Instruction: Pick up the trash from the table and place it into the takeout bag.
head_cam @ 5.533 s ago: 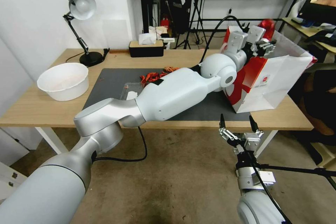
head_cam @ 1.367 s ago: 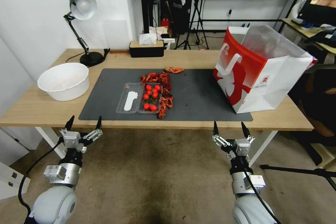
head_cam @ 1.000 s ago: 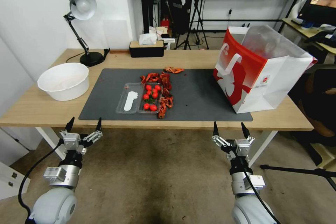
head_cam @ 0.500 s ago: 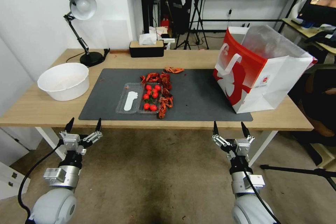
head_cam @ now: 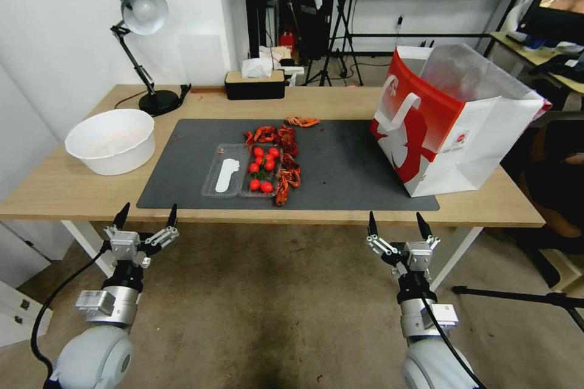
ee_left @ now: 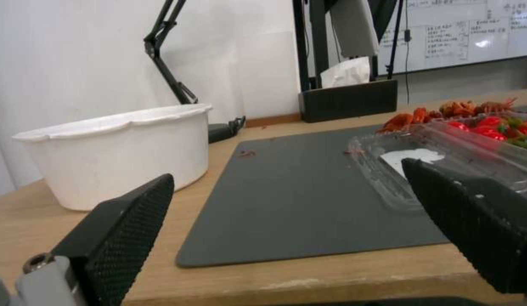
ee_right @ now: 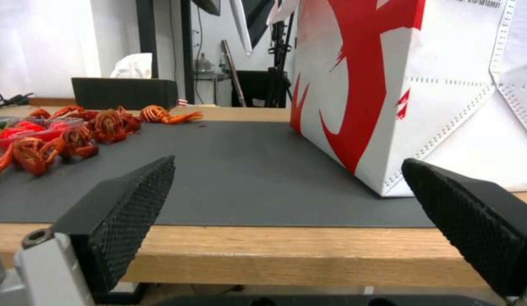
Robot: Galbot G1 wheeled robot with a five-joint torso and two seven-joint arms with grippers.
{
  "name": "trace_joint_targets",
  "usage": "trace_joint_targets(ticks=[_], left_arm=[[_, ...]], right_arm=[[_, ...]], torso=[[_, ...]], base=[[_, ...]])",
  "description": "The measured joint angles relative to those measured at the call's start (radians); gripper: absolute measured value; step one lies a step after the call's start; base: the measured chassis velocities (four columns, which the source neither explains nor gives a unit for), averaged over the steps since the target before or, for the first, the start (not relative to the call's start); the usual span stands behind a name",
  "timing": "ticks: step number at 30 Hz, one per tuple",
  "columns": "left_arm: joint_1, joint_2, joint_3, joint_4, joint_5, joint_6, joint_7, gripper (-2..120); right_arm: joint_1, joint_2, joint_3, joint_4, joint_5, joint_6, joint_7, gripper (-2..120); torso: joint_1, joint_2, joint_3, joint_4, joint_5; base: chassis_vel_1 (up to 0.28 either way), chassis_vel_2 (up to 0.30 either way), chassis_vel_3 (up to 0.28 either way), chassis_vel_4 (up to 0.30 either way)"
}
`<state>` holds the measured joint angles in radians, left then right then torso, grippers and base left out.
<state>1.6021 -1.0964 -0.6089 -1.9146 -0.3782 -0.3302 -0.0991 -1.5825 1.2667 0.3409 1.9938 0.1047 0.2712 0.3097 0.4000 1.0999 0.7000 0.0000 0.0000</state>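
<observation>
Both arms are held in front of the table's near edge, a little above the height of its top, each pincer pointing level toward the table with its fingers spread wide and nothing between them. The left pincer (head_cam: 146,216) sits in front of the mat's (head_cam: 340,170) near left corner; the right pincer (head_cam: 395,223) sits in front of the mat's near right part, just short of the takeout bag (head_cam: 462,134).

The trash lies on the dark grey mat, well beyond both pincers: a clear plastic tray (head_cam: 240,170) holding a white strip and red cherry tomatoes (head_cam: 261,167), with red crayfish shells (head_cam: 286,158) strewn beside it and farther back. The tray lies between the two pincers, nearer the left one, whose wrist view shows its clear rim (ee_left: 388,170) ahead across the mat.

The takeout bag stands upright at the mat's right end, its mouth open and its clear liner rising above the rim; the right wrist view shows its red-printed wall (ee_right: 388,85) close ahead. A white basin (head_cam: 111,141) sits on the bare wood left of the mat.
</observation>
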Motion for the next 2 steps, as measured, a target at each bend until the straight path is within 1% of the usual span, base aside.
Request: trace_joint_targets(ticks=[2], left_arm=[[0.001,0.0,-0.001,0.0,0.001,0.0,0.0,100]], right_arm=[[-0.001,0.001,0.0,0.0,0.0,0.0,-0.001,100]], torso=[[0.0,0.0,0.0,0.0001,0.0]], base=[[0.0,0.0,0.0,0.0]])
